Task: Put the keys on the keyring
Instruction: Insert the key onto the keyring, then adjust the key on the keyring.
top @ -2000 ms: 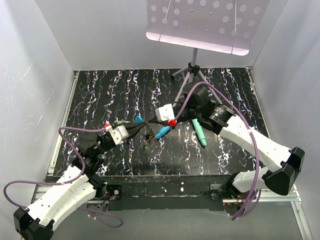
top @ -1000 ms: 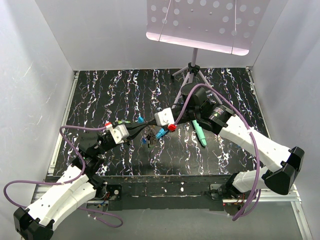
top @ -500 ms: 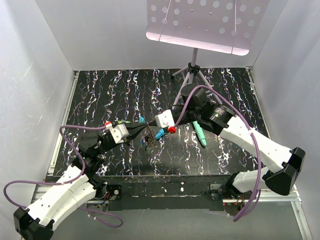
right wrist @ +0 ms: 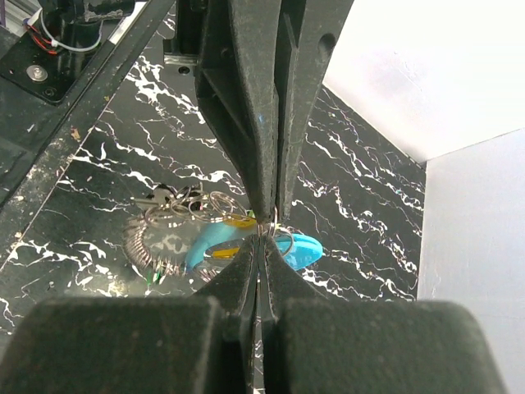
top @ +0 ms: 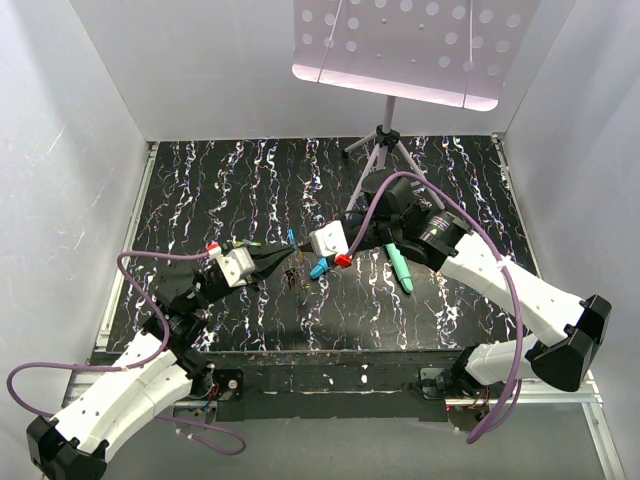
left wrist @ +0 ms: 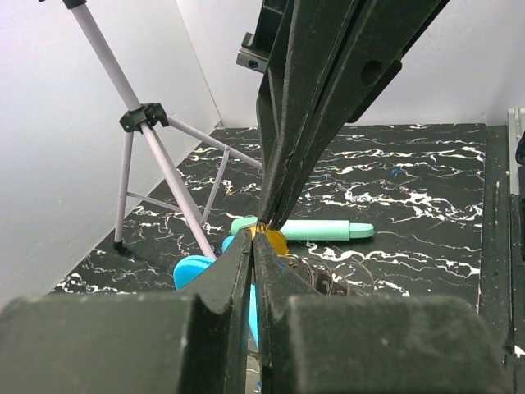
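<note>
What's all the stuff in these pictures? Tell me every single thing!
table: one, black with white streaks, under everything
stand: one, grey tripod with a white holed board on top, at the back
mint stick: one, pale green, lying right of centre
blue stick: one, bright blue, under the right fingers
keys: a small bunch, dark metal, some with yellow heads, below the fingertips; too tangled to count
keyring: one, grey coil, beside the keys
cables: purple, one along each arm
left arm, right arm: two, white and black, reaching in from the near edge
left fingers: two, black, shut
right fingers: two, black, shut, tips meeting the left ones
</note>
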You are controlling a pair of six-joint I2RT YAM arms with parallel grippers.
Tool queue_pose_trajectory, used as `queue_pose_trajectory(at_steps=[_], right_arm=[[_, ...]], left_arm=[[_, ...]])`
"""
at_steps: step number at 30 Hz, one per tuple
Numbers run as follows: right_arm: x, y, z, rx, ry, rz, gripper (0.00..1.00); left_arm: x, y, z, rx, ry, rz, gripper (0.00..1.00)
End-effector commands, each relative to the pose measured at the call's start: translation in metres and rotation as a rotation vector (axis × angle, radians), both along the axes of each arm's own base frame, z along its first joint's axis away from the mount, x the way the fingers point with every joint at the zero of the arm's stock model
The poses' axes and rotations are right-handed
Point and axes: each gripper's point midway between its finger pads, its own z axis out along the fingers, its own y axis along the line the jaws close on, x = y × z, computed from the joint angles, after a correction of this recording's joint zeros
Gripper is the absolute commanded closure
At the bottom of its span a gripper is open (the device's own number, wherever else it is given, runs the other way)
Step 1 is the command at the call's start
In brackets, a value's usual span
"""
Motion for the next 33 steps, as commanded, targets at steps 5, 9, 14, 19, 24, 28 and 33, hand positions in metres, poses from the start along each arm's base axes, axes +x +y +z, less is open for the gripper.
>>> queue_pose_trajectory(at_steps=[5, 9, 14, 19, 24, 28, 33], right_arm=[[0.001, -0.003, -0.002, 0.003, 0.043, -0.033, 0.99], [0.001, -0.002, -0.003, 0.017, 0.08, -0.042, 0.99], [-0.004, -0.004, 0.001, 0.041, 0.111, -0.043, 0.98], [-0.017, -0.008, 0.013, 0.079, 0.176, -0.028, 0.64], [-0.022, -0.017, 0.033, 0.131, 0.306, -0.037, 0.46], [-0.017, -0.022, 0.056, 0.171, 0.408, -0.016, 0.44], [-0.023, -0.022, 0.076, 0.191, 0.55, 0.048, 0.46]], left_arm=[[-0.009, 0.009, 0.049, -0.147, -0.084, 0.009, 1.0], [-0.005, 0.012, 0.051, -0.211, -0.042, -0.005, 1.0], [0.0, 0.018, 0.054, -0.335, 0.068, -0.037, 1.0], [0.001, 0.024, 0.054, -0.418, 0.126, -0.051, 1.0], [-0.005, 0.028, 0.055, -0.464, 0.134, -0.065, 1.0], [-0.013, 0.028, 0.059, -0.499, 0.132, -0.107, 1.0], [-0.027, 0.025, 0.064, -0.496, 0.132, -0.177, 1.0]])
